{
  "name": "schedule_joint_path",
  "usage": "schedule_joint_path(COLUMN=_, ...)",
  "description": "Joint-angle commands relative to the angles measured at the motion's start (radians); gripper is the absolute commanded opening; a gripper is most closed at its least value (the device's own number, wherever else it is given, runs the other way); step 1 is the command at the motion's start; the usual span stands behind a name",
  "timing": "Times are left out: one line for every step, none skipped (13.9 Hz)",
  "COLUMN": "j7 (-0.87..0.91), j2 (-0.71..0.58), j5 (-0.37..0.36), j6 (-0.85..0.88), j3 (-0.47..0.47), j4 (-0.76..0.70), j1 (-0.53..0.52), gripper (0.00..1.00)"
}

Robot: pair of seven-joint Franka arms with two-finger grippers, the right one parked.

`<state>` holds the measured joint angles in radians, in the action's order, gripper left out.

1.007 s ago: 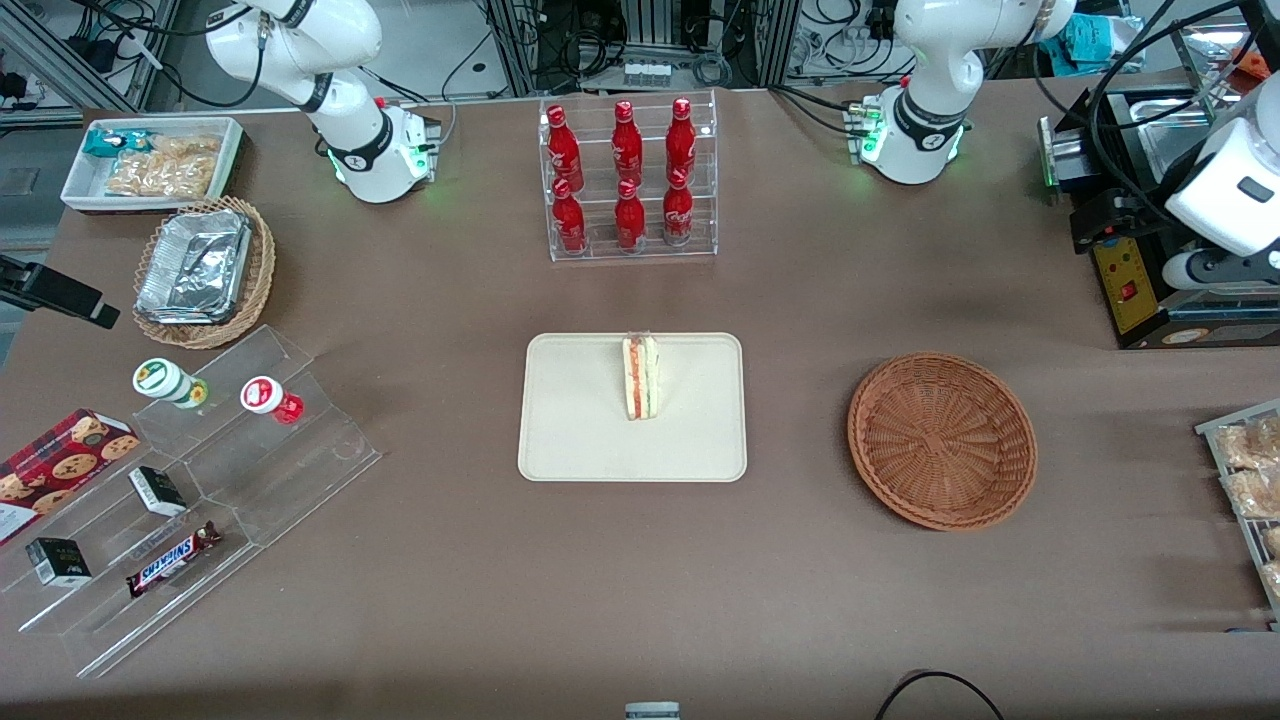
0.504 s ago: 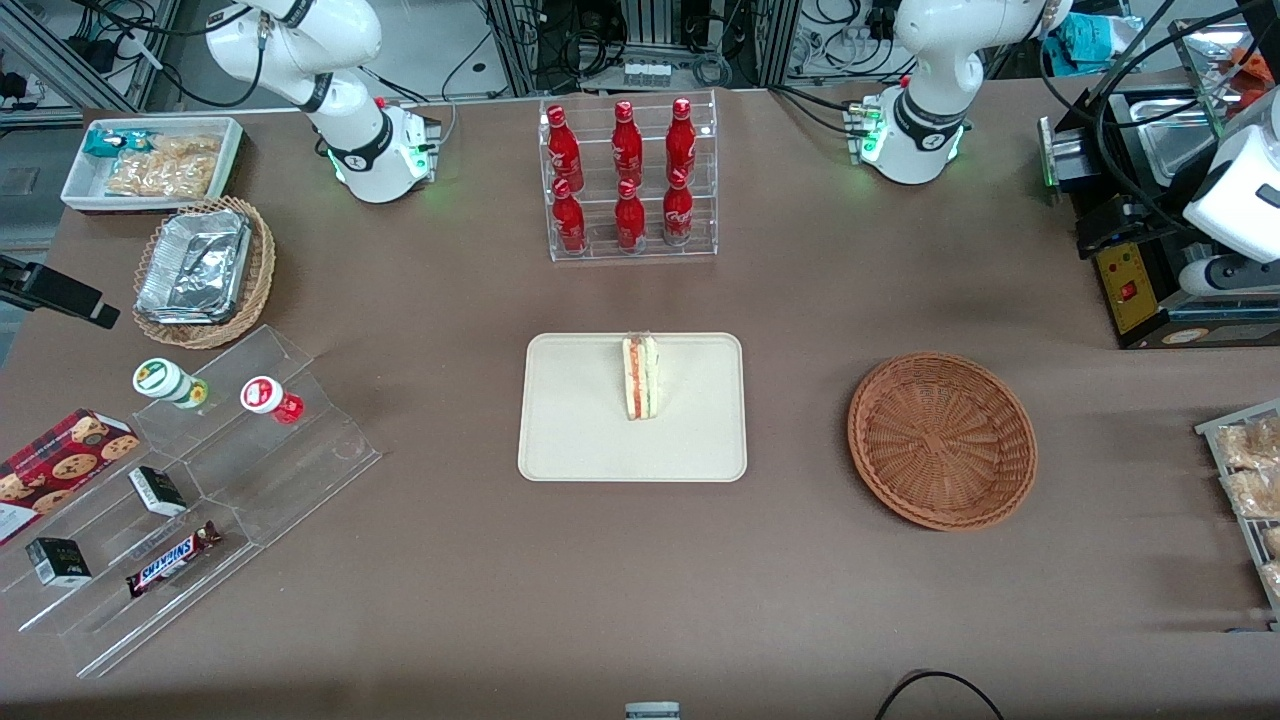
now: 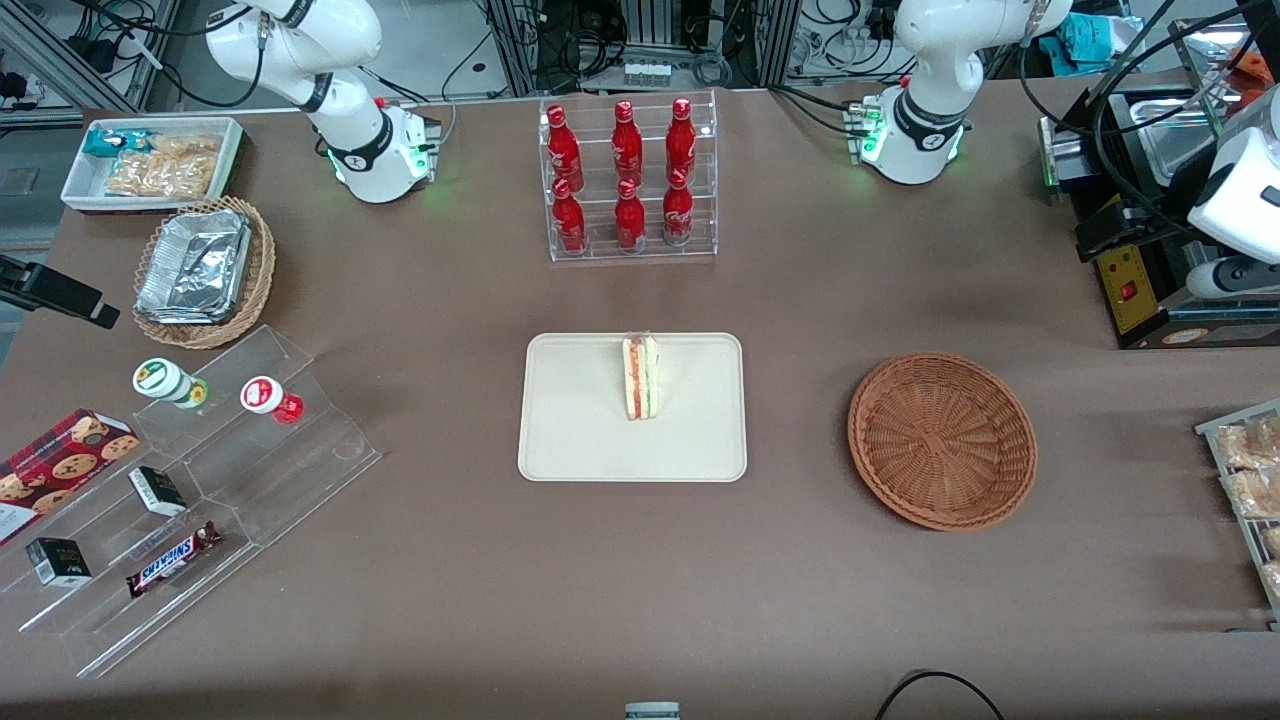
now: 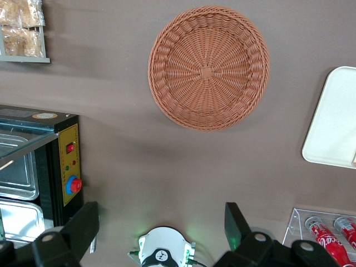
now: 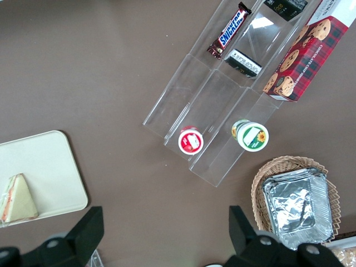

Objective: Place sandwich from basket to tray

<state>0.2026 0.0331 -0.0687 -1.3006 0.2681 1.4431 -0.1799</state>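
The sandwich (image 3: 640, 377) stands on edge on the cream tray (image 3: 580, 430), near the tray's edge farthest from the front camera. It also shows in the right wrist view (image 5: 16, 198) on the tray (image 5: 53, 167). The reddish-brown basket (image 3: 940, 440) is empty and lies beside the tray, toward the working arm's end. My left gripper (image 4: 161, 225) is open and empty, high above the table, with the basket (image 4: 208, 67) and a corner of the tray (image 4: 334, 128) below it. In the front view its white wrist (image 3: 1240, 195) is at the working arm's end of the table.
A clear rack of red bottles (image 3: 628, 180) stands farther from the front camera than the tray. A black box with a red button (image 3: 1135, 285) and a rack of bagged snacks (image 3: 1250, 470) are at the working arm's end. Clear steps with snacks (image 3: 200, 480) and a tan foil basket (image 3: 200, 270) lie toward the parked arm's end.
My left gripper has stayed in place. The sandwich, tray and basket have not moved.
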Motion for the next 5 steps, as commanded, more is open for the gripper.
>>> schedule_joint_path(j7=0.014, j2=-0.001, j5=0.012, j6=-0.005, j3=0.014, j4=-0.010, j1=-0.021, gripper=1.00)
schedule_joint_path(j7=0.014, j2=-0.001, j5=0.012, j6=-0.009, j3=0.014, j4=-0.009, j1=-0.023, gripper=1.00)
schedule_joint_path(j7=0.014, j2=0.001, j5=0.010, j6=-0.009, j3=0.014, j4=-0.009, j1=-0.023, gripper=1.00)
schedule_joint_path(j7=0.014, j2=0.001, j5=0.010, j6=-0.011, j3=0.014, j4=-0.006, j1=-0.023, gripper=1.00)
schedule_joint_path(j7=0.014, j2=0.007, j5=0.007, j6=-0.012, j3=0.014, j4=-0.004, j1=-0.026, gripper=1.00)
